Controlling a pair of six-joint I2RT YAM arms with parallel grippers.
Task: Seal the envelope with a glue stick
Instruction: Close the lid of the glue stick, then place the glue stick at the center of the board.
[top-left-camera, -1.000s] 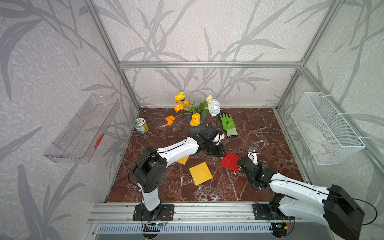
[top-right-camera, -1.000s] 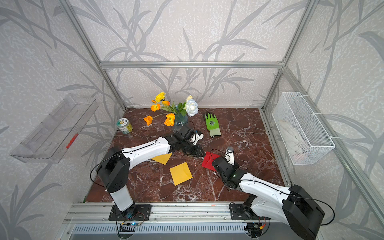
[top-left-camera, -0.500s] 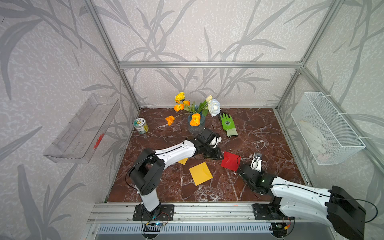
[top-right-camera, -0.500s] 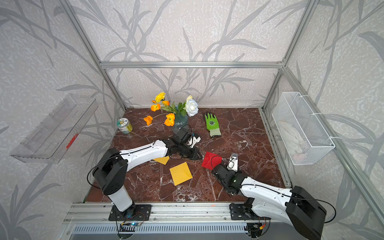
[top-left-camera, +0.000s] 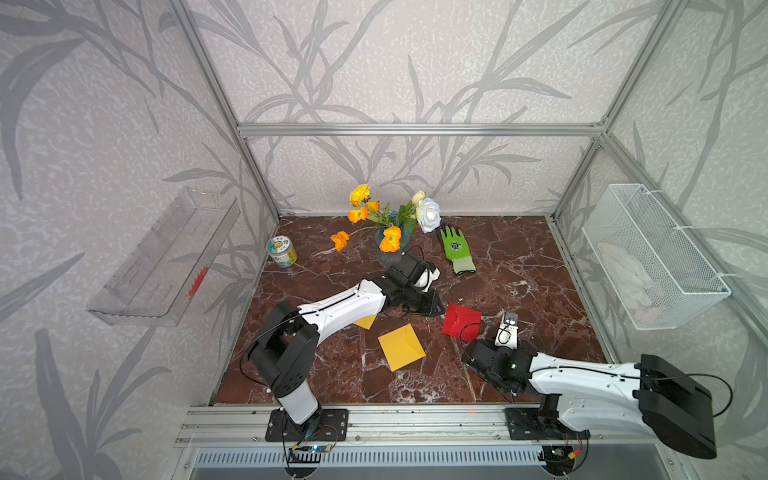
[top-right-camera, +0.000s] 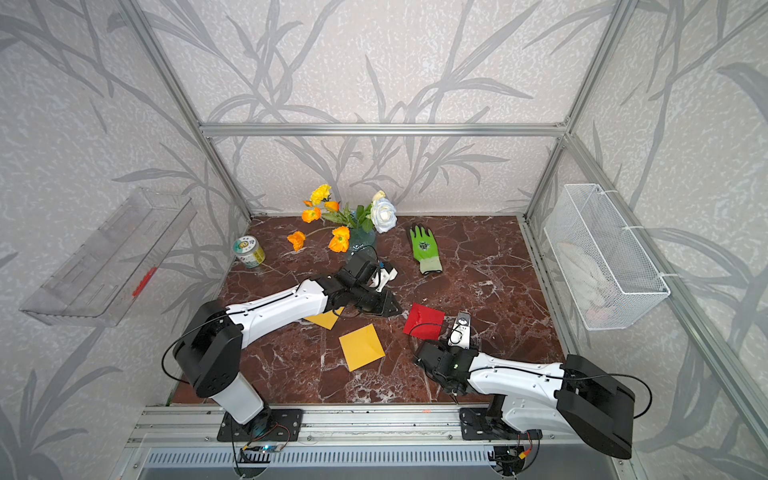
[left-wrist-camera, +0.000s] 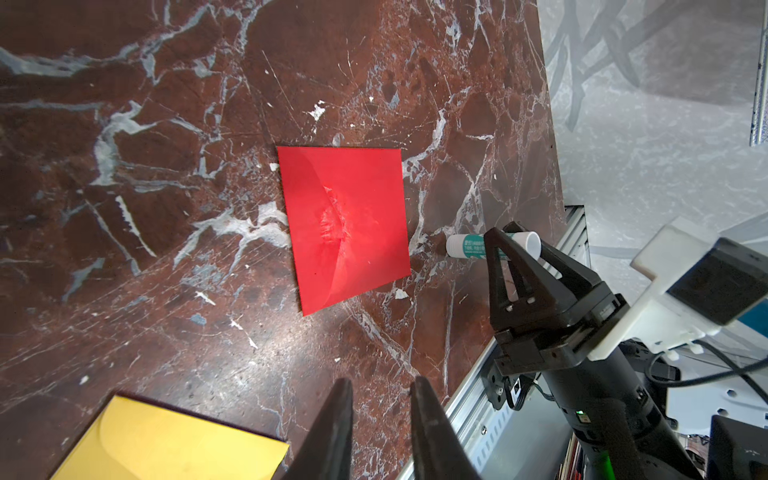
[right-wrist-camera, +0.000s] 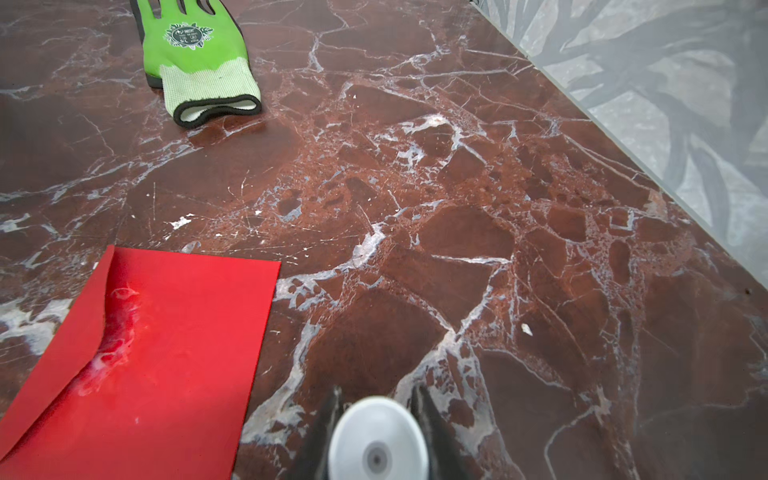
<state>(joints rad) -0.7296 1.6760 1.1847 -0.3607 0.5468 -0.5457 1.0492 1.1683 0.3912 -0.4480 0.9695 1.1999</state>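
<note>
Your right claw (left-wrist-camera: 503, 232) is clamped on the glue stick (left-wrist-camera: 463, 245), with its two black fingers pinching the teal label band while a white end sticks out on each side. In the right wrist view you see the stick's round white end (right-wrist-camera: 378, 440) filling the space between the jaws. One white end of the stick points at the red envelope (left-wrist-camera: 345, 224), which lies flat on the marble table (left-wrist-camera: 166, 124) just beside this claw. A narrow strip of bare stone separates the stick from the envelope. The envelope's flap is folded down, and a wrinkled, whitish smear sits at the flap's tip. Your left claw (left-wrist-camera: 380, 384) stands on the far side of the red envelope from the right one. Its jaws are parted a little and grip nothing. A yellow envelope (left-wrist-camera: 166, 444) lies close beside the left claw, and a green glove (right-wrist-camera: 195, 54) lies well beyond the right claw.
</note>
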